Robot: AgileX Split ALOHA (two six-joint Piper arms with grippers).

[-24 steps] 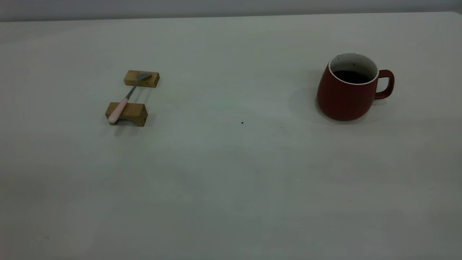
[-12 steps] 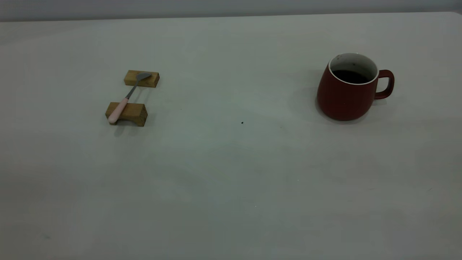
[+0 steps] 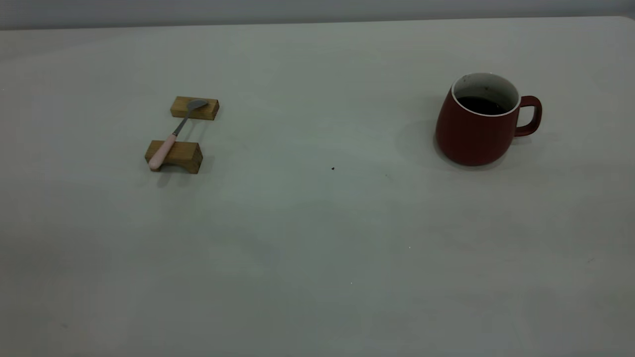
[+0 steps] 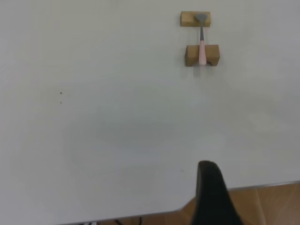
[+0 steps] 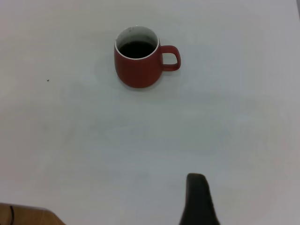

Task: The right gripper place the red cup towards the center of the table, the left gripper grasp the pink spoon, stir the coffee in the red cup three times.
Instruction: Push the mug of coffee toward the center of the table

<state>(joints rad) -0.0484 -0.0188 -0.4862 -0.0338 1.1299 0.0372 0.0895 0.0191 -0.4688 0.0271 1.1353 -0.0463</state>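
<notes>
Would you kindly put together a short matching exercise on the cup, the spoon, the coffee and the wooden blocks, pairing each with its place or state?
Things:
1. red cup
2. pink spoon
3. coffee
4. wooden blocks

Places or states:
A. lying across two supports
B. upright on the right side of the table, handle pointing right in the exterior view
C. one nearer, one farther, on the left side
D. dark liquid inside the mug

Pairs: 1-B, 2-A, 3-D, 4-C

Both tools (image 4: 213, 197) (image 5: 199, 201) mostly out of frame
</notes>
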